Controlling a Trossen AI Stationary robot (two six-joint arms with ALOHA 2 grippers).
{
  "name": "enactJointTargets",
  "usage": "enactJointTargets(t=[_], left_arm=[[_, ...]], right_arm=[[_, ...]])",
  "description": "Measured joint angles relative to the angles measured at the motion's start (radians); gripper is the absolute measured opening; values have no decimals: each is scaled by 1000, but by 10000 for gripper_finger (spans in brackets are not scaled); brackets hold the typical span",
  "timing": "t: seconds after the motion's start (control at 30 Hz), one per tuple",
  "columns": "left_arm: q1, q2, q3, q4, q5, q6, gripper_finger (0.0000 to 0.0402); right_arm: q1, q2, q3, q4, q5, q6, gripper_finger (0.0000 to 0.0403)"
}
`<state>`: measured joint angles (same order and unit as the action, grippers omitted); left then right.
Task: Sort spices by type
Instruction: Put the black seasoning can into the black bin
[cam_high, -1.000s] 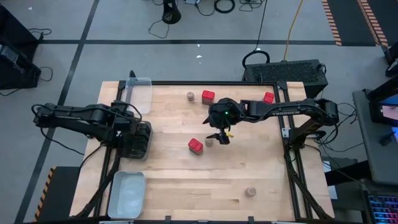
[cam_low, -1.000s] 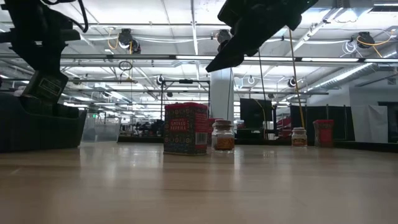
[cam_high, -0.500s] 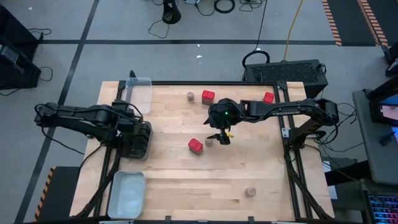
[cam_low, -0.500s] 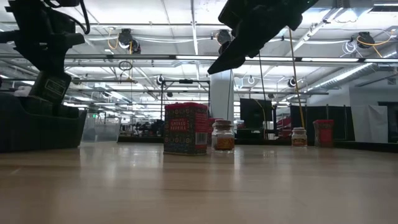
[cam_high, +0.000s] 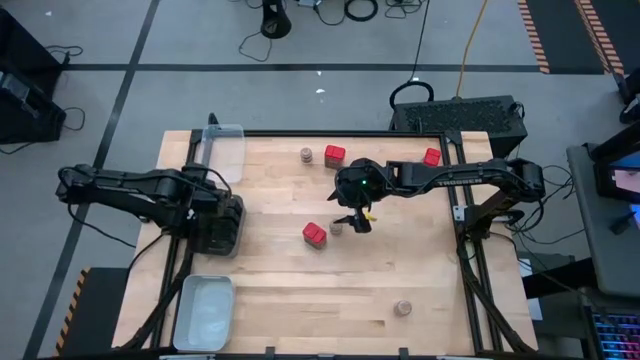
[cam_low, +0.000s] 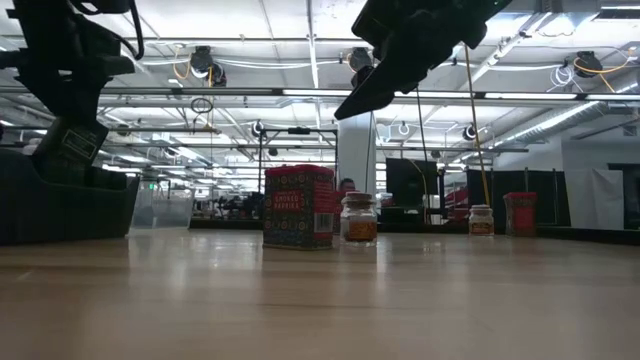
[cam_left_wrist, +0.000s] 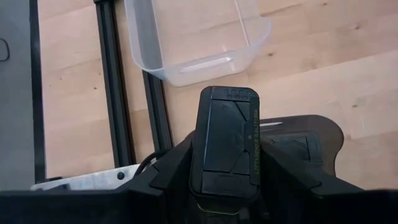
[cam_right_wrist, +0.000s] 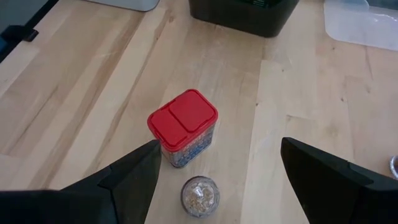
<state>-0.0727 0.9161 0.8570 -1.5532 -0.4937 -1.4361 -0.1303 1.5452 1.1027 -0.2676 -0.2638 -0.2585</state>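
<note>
A: What is the right gripper (cam_right_wrist: 214, 171) doing?

B: It is hanging above the table's (cam_high: 420, 270) middle with its fingers (cam_right_wrist: 134, 171) spread wide and gripping nothing. A small round jar (cam_right_wrist: 200, 196) is standing on the wood below the gap, and a red tin (cam_right_wrist: 183, 127) is standing upright just beside it.

A: And the left gripper (cam_left_wrist: 225, 149)?

B: It is pinching a dark tin (cam_left_wrist: 226, 134) over the dark bin (cam_high: 219, 228) at the table's left edge, near a clear tray (cam_left_wrist: 193, 34).

A: Where are the other spices sitting?

B: Another red tin (cam_high: 334, 154) and a jar (cam_high: 306, 154) are standing at the far edge, a third red tin (cam_high: 431, 156) at the far right, and one jar (cam_high: 402, 307) near the front.
</note>
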Motion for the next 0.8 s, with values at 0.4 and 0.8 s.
enactJointTargets(t=[0.4,0.8], left_arm=[[-1,23,-42,0,31,-22,165],[-9,37,-42,26,166,-7,161]], right_arm=[[1,0,0,-3,0,-12,315],[1,0,0,-6,-3,-16,315]])
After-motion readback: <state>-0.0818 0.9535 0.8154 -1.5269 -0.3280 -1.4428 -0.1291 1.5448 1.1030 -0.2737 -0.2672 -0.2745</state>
